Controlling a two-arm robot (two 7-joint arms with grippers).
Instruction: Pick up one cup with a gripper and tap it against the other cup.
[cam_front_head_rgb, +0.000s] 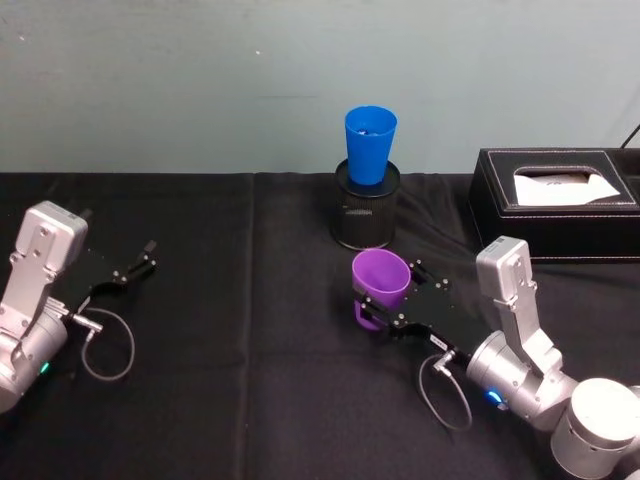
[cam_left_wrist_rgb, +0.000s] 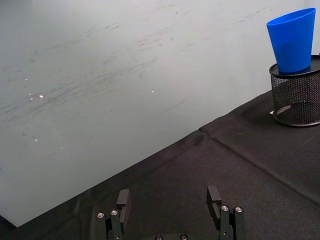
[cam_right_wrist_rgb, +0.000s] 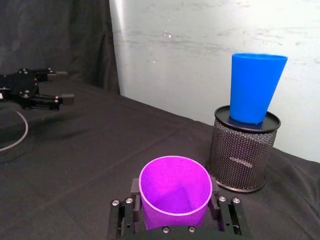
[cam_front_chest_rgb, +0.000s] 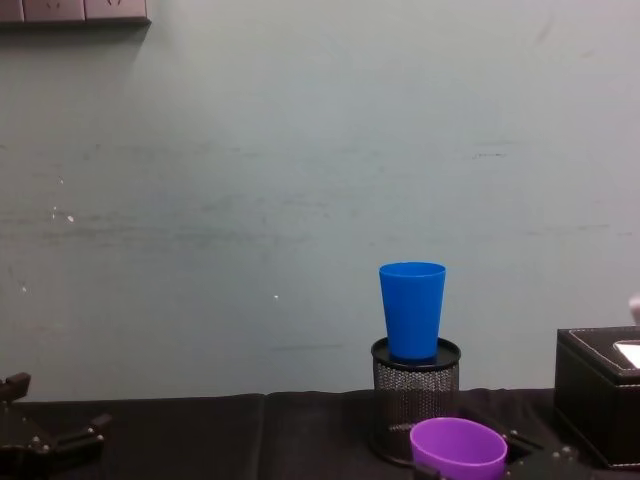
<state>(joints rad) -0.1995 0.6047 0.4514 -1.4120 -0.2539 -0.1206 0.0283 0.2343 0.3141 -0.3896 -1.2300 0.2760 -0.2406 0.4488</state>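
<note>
Black-draped surface (cam_front_head_rgb: 250, 400) against a pale scuffed wall.

Purple cup (cam_front_head_rgb: 380, 277): upright, clamped between the jaws of the right tool (cam_front_head_rgb: 392, 301), near the blue cup (cam_front_head_rgb: 369, 144) but apart from it.

Blue cup: seated on a black mesh holder (cam_front_head_rgb: 365, 218).

Judged: grasp made, tap outstanding.

Left tool (cam_front_head_rgb: 135, 264): idle at the surface's left, jaws apart.

Tissue box (cam_front_head_rgb: 555, 200): right.
</note>
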